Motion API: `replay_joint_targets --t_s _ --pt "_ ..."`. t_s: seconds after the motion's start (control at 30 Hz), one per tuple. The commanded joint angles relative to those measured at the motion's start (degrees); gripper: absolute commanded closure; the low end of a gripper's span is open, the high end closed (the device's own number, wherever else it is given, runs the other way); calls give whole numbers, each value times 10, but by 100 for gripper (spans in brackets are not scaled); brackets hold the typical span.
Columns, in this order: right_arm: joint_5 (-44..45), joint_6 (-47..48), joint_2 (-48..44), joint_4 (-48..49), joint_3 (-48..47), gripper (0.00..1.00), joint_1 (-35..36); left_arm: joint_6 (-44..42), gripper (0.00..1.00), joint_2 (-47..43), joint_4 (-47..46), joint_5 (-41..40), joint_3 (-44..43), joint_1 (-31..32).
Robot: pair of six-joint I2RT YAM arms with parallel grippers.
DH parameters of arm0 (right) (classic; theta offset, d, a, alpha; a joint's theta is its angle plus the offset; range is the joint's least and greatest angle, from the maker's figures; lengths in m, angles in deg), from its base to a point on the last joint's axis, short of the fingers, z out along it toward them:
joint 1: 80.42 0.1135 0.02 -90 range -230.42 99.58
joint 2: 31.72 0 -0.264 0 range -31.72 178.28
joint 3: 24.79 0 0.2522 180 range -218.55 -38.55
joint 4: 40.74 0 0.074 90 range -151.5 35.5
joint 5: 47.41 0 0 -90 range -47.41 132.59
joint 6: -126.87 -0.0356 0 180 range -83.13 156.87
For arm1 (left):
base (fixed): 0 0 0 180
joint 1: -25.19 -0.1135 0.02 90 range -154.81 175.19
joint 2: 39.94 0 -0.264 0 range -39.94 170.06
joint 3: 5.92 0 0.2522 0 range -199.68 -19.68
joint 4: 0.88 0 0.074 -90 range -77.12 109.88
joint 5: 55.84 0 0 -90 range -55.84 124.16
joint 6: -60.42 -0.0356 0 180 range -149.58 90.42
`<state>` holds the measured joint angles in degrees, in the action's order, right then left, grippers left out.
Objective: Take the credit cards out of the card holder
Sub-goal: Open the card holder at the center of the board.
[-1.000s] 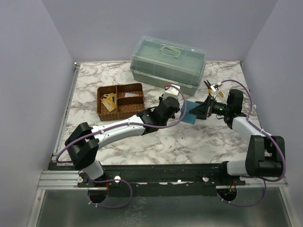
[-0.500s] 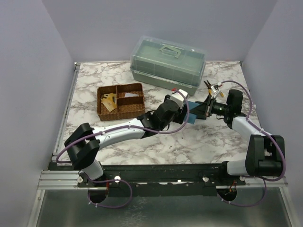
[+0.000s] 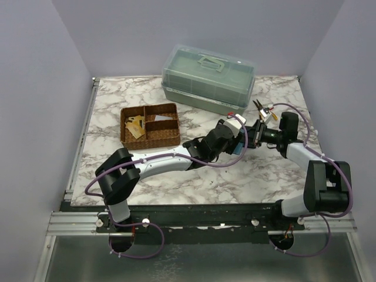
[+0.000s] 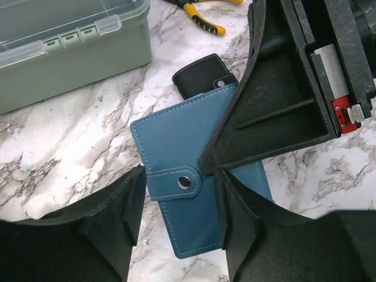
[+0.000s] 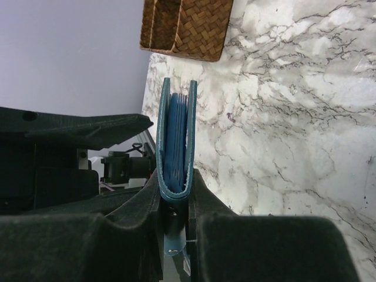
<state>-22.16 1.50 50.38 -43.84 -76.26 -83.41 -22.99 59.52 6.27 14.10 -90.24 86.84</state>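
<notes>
Card holder [image 5: 174, 135] spine-edge pinched in right claw [image 5: 174, 202].

Two robot arms — white shells, black joints.
Left arm [image 3: 155, 161] and right arm [image 3: 301, 155] carry looping purple cables [image 3: 87, 188]; fingers [image 4: 111, 235] are chunky black plastic.

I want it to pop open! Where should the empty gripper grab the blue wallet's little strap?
Probably the rounded tip of the snap strap on the teal-blue stitched wallet, past its silver stud. That tip seems the only loose flap, since the right gripper clamps both covers. The open left gripper should come from the side opposite to where the tip points, away from the right one.
</notes>
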Motion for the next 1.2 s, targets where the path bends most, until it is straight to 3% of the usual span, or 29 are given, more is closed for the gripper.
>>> replay_joint_targets --t_s 0.0,0.23,0.53,0.87,1.17 --pt "0 -25 8 -9 -23 100 -1 -4 47 22 21 -25 -33 5" --pt "5 -25 7 -13 -26 100 -1 -8 57 47 59 -58 -59 9" --pt "2 -27 16 -16 -29 100 -1 3 55 14 52 -47 -32 8" --pt "-3 -25 13 -12 -27 100 -1 -22 55 37 58 -68 -48 8" --pt "-14 -29 13 -5 -26 100 -1 -45 70 57 82 -132 -58 7"
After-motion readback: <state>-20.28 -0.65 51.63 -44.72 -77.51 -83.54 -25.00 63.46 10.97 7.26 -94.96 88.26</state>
